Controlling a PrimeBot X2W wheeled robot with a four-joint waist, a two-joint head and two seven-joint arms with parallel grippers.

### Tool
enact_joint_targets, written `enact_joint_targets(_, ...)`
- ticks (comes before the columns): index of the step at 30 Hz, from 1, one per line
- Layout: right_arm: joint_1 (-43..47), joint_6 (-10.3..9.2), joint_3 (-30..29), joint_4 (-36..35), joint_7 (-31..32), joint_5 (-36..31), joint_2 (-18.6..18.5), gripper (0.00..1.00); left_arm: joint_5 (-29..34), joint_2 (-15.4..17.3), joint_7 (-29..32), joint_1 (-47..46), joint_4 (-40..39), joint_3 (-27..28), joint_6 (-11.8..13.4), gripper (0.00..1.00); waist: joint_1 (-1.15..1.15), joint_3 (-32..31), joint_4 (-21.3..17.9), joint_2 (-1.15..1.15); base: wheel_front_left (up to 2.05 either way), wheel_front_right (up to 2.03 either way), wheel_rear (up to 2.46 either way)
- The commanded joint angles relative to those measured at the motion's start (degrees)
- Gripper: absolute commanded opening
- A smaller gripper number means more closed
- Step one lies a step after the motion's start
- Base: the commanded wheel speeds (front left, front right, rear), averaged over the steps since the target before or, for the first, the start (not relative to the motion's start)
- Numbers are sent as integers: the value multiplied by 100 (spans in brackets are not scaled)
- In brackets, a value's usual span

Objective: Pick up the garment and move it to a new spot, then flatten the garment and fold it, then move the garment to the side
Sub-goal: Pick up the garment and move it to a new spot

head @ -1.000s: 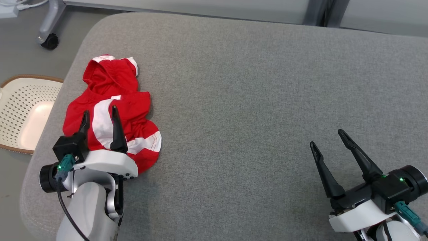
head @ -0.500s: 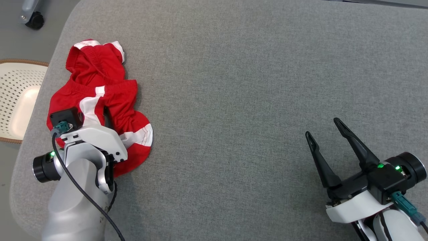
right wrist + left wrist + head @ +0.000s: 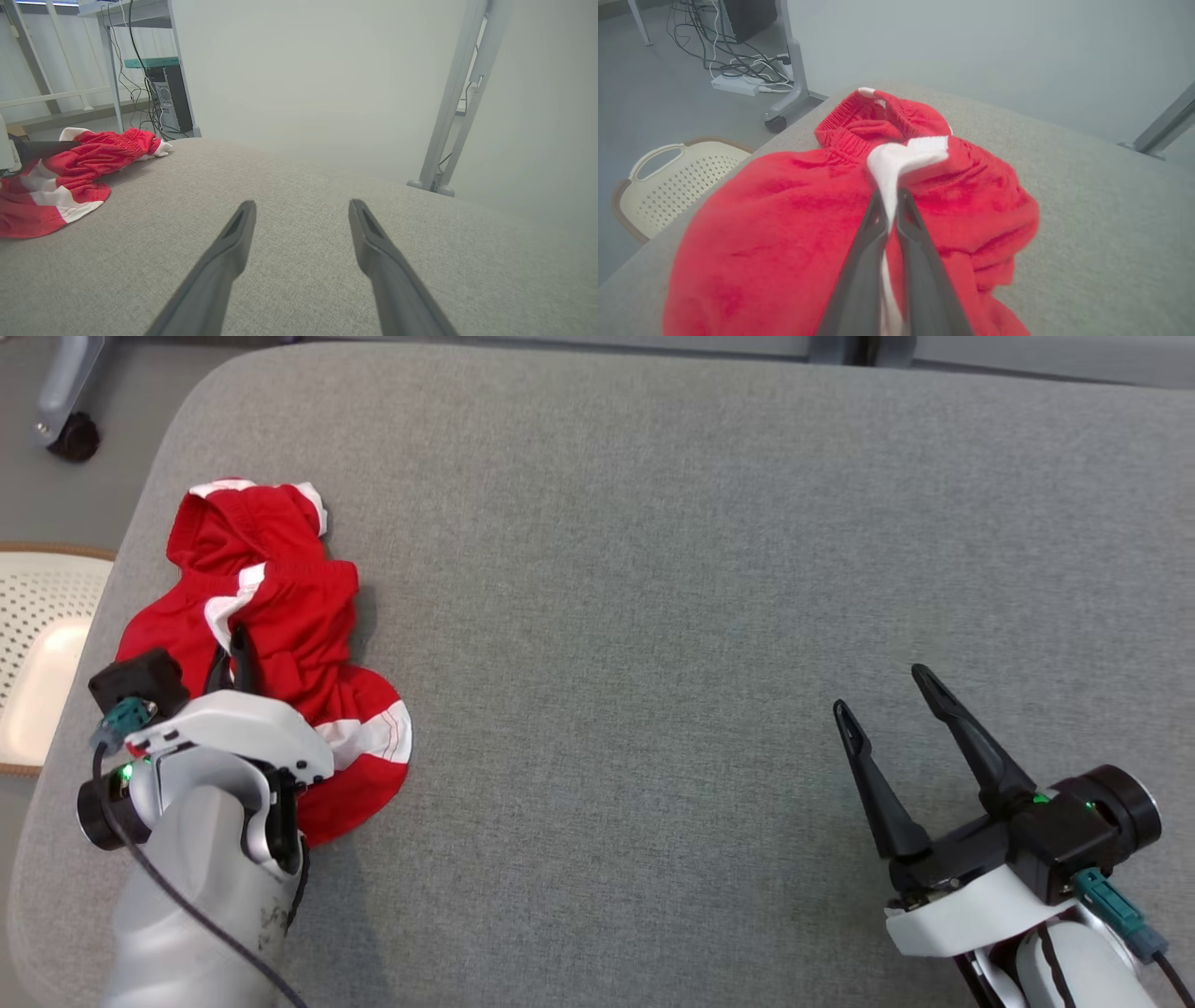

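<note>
The garment (image 3: 280, 607) is a crumpled red piece with white stripes, lying at the left end of the grey padded table (image 3: 653, 569). My left gripper (image 3: 233, 658) is shut on it. In the left wrist view the two dark fingers pinch a white stripe of the garment (image 3: 784, 224) at the left gripper (image 3: 891, 198) tips. My right gripper (image 3: 882, 695) stands open over bare table at the lower right, far from the cloth. The right wrist view shows the right gripper (image 3: 302, 207) with spread fingers and the garment (image 3: 70, 172) at far left.
A cream perforated basket (image 3: 42, 644) sits on the floor just past the table's left edge. A wheeled stand foot (image 3: 70, 434) is at the top left. Cables and a power strip (image 3: 735, 84) lie on the floor beyond the table.
My left gripper has come down onto the garment and shut on a white stripe, bunching the cloth. The head camera has shifted. The right gripper stays open.
</note>
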Motion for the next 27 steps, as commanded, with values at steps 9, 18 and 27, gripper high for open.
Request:
enact_joint_targets(9,193,-2,-109,90,-10,77,215,100,309,-128,-122,910,-1617,71,-235,0,0,-533,-472,0,0,0,0)
enact_joint_targets(18,223,-2,-146,116,-10,143,462,100,416,-190,-124,1457,-2766,-474,-228,0,0,-814,-1343,0,0,0,0)
enact_joint_targets(27,306,-2,-325,76,-10,142,549,100,-44,-189,-98,1428,-3156,-1076,1,0,0,-892,-2089,0,0,0,0)
